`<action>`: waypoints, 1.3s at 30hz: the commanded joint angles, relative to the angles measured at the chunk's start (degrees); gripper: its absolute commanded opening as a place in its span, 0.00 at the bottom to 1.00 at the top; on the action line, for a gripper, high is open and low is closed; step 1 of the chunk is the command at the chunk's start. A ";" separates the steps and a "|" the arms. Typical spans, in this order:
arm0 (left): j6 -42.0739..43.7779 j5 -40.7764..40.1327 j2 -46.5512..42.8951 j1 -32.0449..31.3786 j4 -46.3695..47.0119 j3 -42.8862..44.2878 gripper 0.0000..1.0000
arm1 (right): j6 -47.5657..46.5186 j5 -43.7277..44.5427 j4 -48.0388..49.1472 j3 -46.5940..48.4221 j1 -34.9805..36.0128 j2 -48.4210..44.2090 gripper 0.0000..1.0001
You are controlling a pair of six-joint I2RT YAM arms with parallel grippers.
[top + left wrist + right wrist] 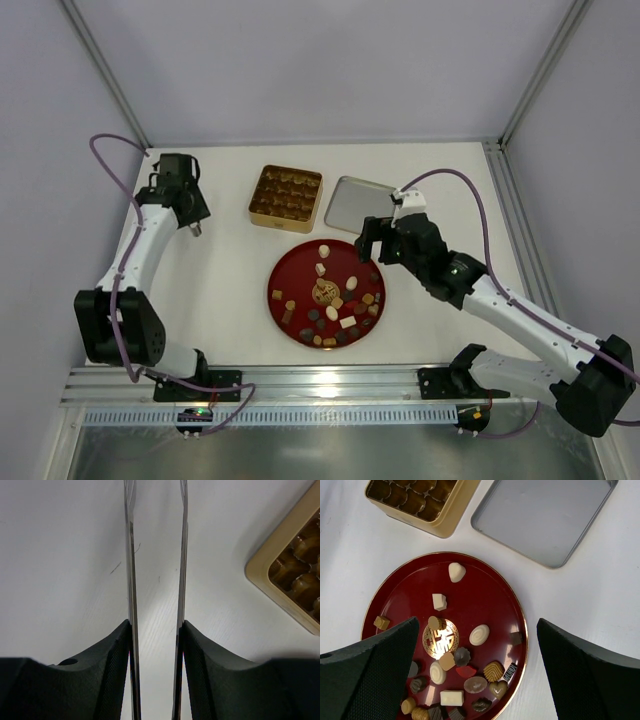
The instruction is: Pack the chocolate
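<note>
A: How far along is the packing?

B: Barely begun, by the look of it. The chocolate lies scattered on the red plate, most of it in the plate's near half. No sweet can be made out in the gold tin, whose moulded cups look bare in both wrist views. Every piece appears left to move.

A: And the tin itself?

B: Open. Its lid lies inside-up just beside it on the white table, and both sit just beyond the plate.

A: The arms?

B: The right gripper hangs over the plate's far right part, fingers spread wide and carrying nothing. The left gripper is well off to the left of the tin, over bare table. Its thin metal blades run parallel with a narrow gap and nothing between them.

A: Counts?

B: 2 arms, 1 plate, 1 tin, 1 lid. About 22 sweets show in the right wrist view: some 6 cream-white, and the rest split between caramel and dark brown. A finger covers part of the plate, so more may be hidden. The tin's cups are too small in the overhead view to count with confidence.
</note>
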 commanded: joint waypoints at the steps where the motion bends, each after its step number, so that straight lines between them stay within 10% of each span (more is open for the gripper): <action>1: -0.43 0.72 -4.73 -1.02 -4.17 -0.61 0.44 | -0.34 -0.10 2.45 2.00 -0.02 0.28 1.00; 20: 1.59 10.03 -22.31 -14.82 -19.73 4.57 0.43 | -0.96 1.56 -0.80 6.92 -0.28 2.04 1.00; 39: -4.73 11.10 -24.17 -41.44 -19.21 -0.08 0.43 | 2.64 2.53 -4.23 7.19 -1.16 0.55 1.00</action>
